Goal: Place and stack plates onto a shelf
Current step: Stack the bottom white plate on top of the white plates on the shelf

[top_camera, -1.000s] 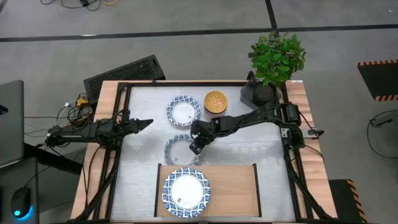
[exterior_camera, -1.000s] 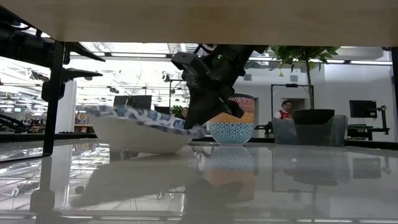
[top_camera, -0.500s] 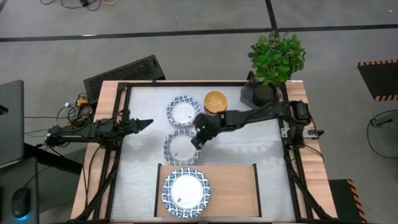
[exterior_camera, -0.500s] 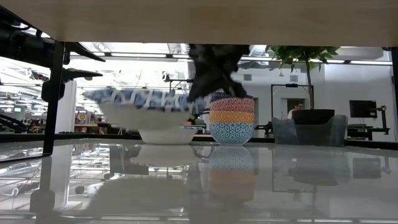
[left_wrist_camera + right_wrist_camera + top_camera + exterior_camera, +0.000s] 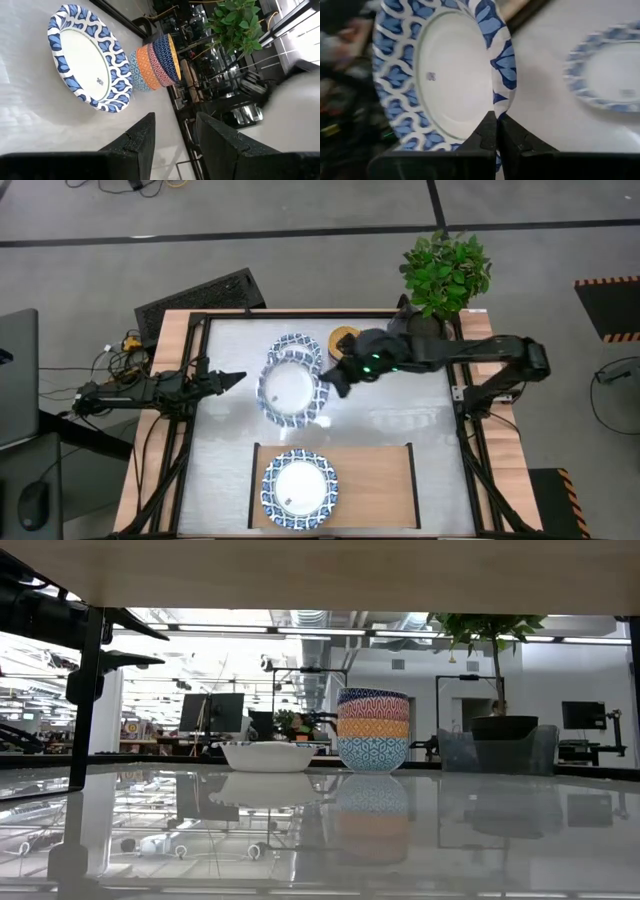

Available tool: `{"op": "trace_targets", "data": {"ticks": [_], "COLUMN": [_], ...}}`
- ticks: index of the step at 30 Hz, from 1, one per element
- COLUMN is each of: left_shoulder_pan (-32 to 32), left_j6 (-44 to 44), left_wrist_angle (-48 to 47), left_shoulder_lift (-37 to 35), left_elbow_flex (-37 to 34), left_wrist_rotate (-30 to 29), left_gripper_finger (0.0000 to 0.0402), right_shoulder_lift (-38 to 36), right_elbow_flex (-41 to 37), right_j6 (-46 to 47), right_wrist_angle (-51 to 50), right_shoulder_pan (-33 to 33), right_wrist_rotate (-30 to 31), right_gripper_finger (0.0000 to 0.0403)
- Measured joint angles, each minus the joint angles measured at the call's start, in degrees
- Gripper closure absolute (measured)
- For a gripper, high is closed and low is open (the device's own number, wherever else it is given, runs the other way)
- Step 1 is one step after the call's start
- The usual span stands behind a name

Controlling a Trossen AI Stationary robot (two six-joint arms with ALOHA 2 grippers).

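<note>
My right gripper (image 5: 338, 377) is shut on a blue-and-white rimmed plate (image 5: 288, 390) and holds it up over the middle of the table; the low view does not show it. A second plate (image 5: 300, 346) lies flat on the table behind it, partly hidden, and appears in the low view (image 5: 267, 755). A third plate (image 5: 300, 487) lies on the left half of the light-wood shelf (image 5: 375, 485) at the near edge. My left gripper (image 5: 236, 378) waits open at the table's left side, touching nothing. My right gripper pinches the plate's patterned rim (image 5: 502, 102) between its two fingers (image 5: 489, 131), on the plate's right-hand edge, coming roughly level from the table's right. The plate is lifted clear of the table and reaches out leftward from the fingers, white centre facing up.
A stack of patterned bowls (image 5: 346, 338) stands beside the far plate, close to my right arm. A potted plant (image 5: 445, 275) sits at the far right corner. The shelf's right half (image 5: 375, 480) is bare wood. Black frame rails (image 5: 300, 315) border the table.
My right gripper has risen and moved toward the far right, staying shut on the plate. The plate, tilted a second ago with its lower edge near the table, is now lifted clear and high enough to have left the low view, uncovering the plate behind it.
</note>
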Motion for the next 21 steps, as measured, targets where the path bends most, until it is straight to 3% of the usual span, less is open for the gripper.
{"op": "trace_targets", "data": {"ticks": [9, 15, 21], "left_shoulder_pan": [0.0, 0.0, 0.0], "left_j6": [-0.2, -0.2, -0.4], "left_wrist_angle": [0.0, 0.0, 0.0], "left_shoulder_lift": [0.0, 0.0, 0.0], "left_elbow_flex": [0.0, 0.0, 0.0], "left_wrist_rotate": [0.0, 0.0, 0.0], "left_gripper_finger": [0.0273, 0.0273, 0.0273], "right_shoulder_lift": [-5.3, -1.7, 3.0], "right_elbow_flex": [0.0, 0.0, 0.0], "right_j6": [3.2, 6.1, 9.4], "right_wrist_angle": [2.5, 2.5, 2.2], "right_shoulder_pan": [12.6, 19.2, 20.5], "right_wrist_rotate": [-2.3, -2.4, -2.4], "right_gripper_finger": [0.0378, 0.0378, 0.0378]}}
